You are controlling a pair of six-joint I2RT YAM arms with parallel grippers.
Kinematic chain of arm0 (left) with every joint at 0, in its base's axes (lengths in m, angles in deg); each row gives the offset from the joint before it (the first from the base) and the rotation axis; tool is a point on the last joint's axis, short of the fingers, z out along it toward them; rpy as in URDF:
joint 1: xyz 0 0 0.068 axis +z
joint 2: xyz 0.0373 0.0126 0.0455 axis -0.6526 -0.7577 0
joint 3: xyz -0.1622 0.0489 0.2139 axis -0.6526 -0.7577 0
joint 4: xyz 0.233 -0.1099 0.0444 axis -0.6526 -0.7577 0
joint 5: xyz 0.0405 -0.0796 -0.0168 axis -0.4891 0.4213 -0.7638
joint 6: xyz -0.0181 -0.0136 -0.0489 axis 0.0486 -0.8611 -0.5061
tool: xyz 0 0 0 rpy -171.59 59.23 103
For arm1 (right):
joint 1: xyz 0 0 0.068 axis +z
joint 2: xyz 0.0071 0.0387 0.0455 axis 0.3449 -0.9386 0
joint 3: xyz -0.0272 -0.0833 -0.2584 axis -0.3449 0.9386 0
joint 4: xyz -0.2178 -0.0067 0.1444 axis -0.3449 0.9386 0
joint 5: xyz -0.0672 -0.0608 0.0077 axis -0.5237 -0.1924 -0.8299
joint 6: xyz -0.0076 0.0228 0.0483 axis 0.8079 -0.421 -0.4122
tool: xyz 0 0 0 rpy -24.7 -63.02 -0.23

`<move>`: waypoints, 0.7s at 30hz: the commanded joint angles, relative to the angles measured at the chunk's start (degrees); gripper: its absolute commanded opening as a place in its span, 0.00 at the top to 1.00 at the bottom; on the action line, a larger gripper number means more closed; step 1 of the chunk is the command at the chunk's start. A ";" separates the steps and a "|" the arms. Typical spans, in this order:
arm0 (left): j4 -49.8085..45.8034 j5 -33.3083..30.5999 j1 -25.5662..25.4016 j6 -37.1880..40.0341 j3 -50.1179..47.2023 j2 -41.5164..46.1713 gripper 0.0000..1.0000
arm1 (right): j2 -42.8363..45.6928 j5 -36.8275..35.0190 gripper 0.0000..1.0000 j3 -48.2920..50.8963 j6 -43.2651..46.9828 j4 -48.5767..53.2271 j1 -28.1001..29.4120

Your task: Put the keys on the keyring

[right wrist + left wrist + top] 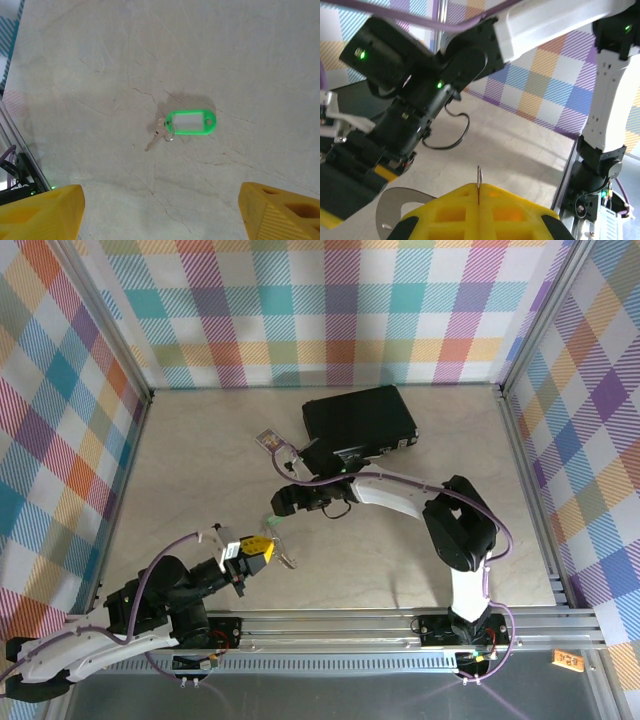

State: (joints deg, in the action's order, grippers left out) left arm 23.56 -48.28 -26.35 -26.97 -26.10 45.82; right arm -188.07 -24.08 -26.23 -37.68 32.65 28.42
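The key [159,134] lies flat on the pale table, its silvery blade joined by a small split ring to a bright green tag [191,122]. My right gripper [160,212] hangs open above it, a yellow finger in each lower corner and nothing between them. In the top view the right gripper [282,504] points down over the key [272,525], mid-table. My left gripper [479,195] is shut on the keyring [479,175], a thin silvery loop seen edge-on, poking up from between the yellow fingers. In the top view the left gripper [258,550] holds the keyring [287,560] just below the right gripper.
A black rectangular case [360,420] lies at the back of the table, a small patterned card box [268,438] to its left. The right arm [420,100] looms close in front of the left wrist camera. Checkered walls enclose three sides; a metal rail [400,625] runs along the near edge.
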 commanded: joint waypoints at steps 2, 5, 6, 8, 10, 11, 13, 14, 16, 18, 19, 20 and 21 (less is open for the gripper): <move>5.34 2.29 -0.41 0.56 -1.08 2.94 1.00 | -3.51 2.89 0.23 -1.36 -3.27 -2.58 1.06; 6.05 3.38 -0.40 0.70 -1.68 4.44 1.00 | -5.32 3.49 0.27 -2.03 -3.86 -3.33 1.32; 6.31 3.71 -0.41 0.71 -1.85 4.82 1.00 | -5.80 3.68 0.28 -2.33 -4.11 -3.36 1.33; 6.75 4.57 -0.38 0.68 -2.35 5.52 1.00 | -7.00 3.86 0.31 -2.68 -4.51 -3.67 1.61; 7.22 5.45 -0.40 0.64 -2.74 5.99 1.00 | -7.98 3.95 0.35 -2.93 -5.01 -3.96 1.81; 7.47 5.72 -0.41 0.64 -2.91 6.09 1.00 | -8.42 4.04 0.37 -2.87 -5.31 -4.31 1.88; 7.89 6.23 -0.41 0.49 -3.02 6.08 1.00 | -9.13 4.26 0.40 -2.72 -5.98 -5.28 2.07; 8.06 6.49 -0.41 0.49 -3.11 6.10 1.00 | -9.52 4.30 0.41 -2.77 -6.22 -5.68 2.18; 8.48 6.83 -0.41 0.41 -3.20 6.13 1.00 | -10.31 4.39 0.42 -3.37 -6.55 -5.83 2.50; 8.57 7.01 -0.39 0.32 -3.30 6.10 1.00 | -11.21 4.52 0.44 -4.14 -6.72 -5.85 2.77; 8.68 7.19 -0.41 0.31 -3.29 6.13 1.00 | -11.60 4.57 0.45 -4.44 -6.84 -6.02 2.89; 8.76 7.32 -0.37 0.30 -3.36 6.23 1.00 | -12.09 4.48 0.46 -4.75 -7.02 -6.15 2.99; 8.86 7.36 -0.41 0.10 -3.38 6.32 1.00 | -12.31 4.48 0.47 -4.95 -7.07 -6.18 2.99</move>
State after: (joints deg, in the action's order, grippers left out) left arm 28.92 -42.25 -26.35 -26.97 -29.21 50.93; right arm -199.30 -20.76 -29.42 -43.69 27.64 30.92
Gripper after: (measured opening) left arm 0.050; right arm 0.537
